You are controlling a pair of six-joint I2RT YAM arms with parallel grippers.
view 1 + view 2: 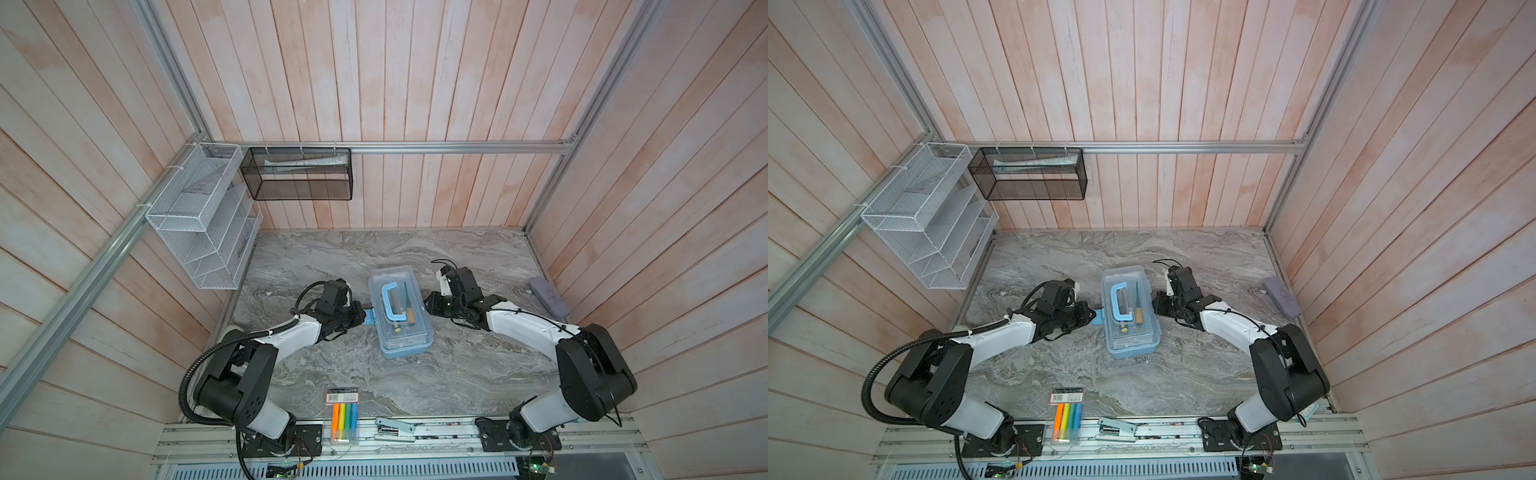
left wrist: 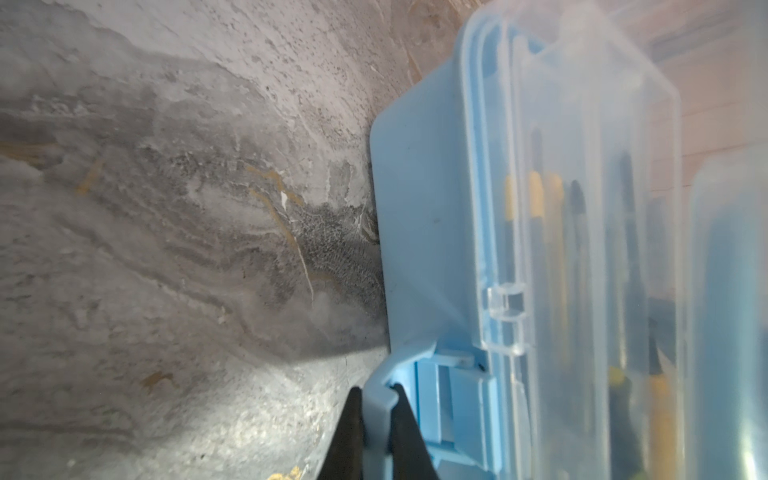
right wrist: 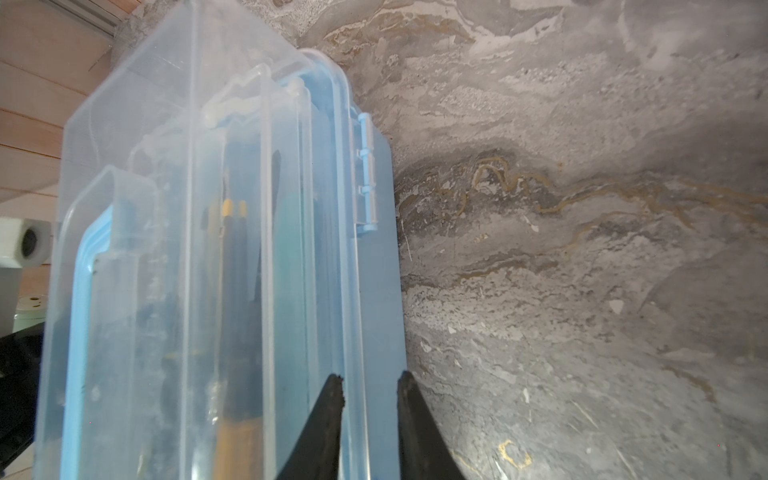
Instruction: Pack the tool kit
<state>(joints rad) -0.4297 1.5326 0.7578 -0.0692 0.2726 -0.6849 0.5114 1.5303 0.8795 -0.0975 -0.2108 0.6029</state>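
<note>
Your light blue plastic tool kit with clear lid (image 1: 405, 336) sits closed on the grey marbled desk (image 1: 478, 374), tools inside; left claw (image 2: 377, 390) pinches its blue latch (image 2: 428, 399), right claw (image 3: 370, 380) straddles the hinge-side rim, so only latching seems left.

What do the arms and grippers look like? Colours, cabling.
The left arm and right arm have white link shells with black joint housings. A black corrugated conduit loops beside the left arm; thin black cables run along the right. The left gripper and right gripper have black tapered fingers.
</note>
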